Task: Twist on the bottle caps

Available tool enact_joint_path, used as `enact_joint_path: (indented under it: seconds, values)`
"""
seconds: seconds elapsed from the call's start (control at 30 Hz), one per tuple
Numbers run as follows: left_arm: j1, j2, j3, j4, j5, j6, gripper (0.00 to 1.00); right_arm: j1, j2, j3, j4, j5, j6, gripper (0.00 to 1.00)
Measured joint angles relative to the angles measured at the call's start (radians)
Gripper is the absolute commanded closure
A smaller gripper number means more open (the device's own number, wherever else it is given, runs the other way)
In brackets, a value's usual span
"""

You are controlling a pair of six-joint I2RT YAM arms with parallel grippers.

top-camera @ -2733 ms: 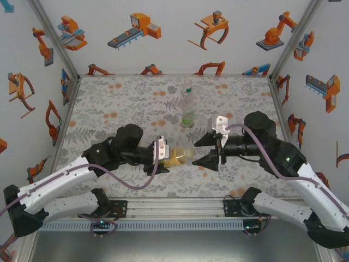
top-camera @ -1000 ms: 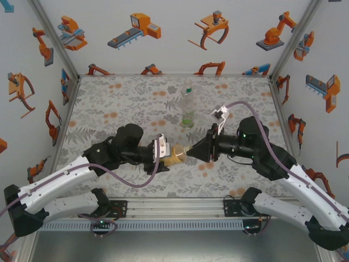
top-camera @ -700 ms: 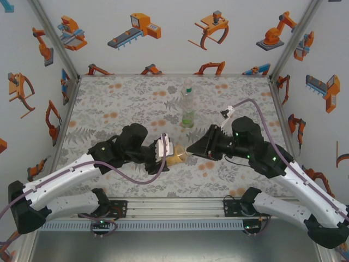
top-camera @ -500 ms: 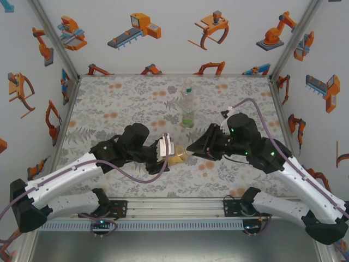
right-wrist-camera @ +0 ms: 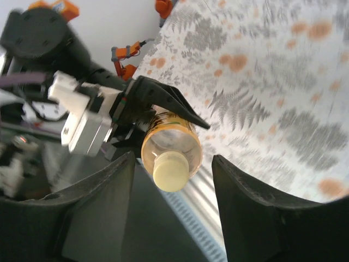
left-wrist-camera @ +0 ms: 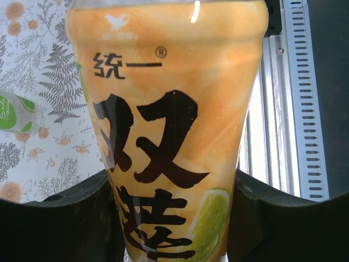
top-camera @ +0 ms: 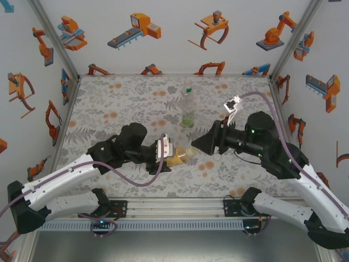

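top external: amber bottle held sideways over the surface, pinched by left jaws. pale cap on its neck, facing right jaws, which stand spread and apart from it. second bottle, clear with green label, upright farther back.

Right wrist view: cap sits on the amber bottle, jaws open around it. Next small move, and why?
Probably advance the right gripper and close on the cap for a tightening turn. The cap sits on the neck of the amber bottle, the left gripper clamps it horizontally, and the right jaws stand open, clear of the cap.
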Motion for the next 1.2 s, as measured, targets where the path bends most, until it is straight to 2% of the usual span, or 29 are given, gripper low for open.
enact_joint_path:
  seconds: [0.13, 0.3, 0.47, 0.77, 1.2]
  values:
    - [0.0, -0.013, 0.0, -0.007, 0.005, 0.0, 1.0, 0.0, -0.029, -0.001, 0.054, -0.125, -0.29, 0.37]
    - [0.0, -0.015, 0.002, -0.016, 0.014, 0.003, 1.0, 0.0, -0.037, -0.005, 0.053, -0.354, -0.648, 0.41]
    - [0.0, -0.015, 0.006, -0.026, 0.028, 0.003, 1.0, 0.0, -0.009, -0.005, 0.021, -0.464, -0.864, 0.43]
    - [0.0, -0.015, 0.011, -0.027, 0.048, 0.003, 1.0, 0.0, 0.068, -0.005, -0.001, -0.526, -0.975, 0.51]
    - [0.0, -0.017, 0.011, -0.027, 0.05, 0.003, 1.0, 0.0, 0.05, -0.019, -0.01, -0.49, -0.995, 0.52]
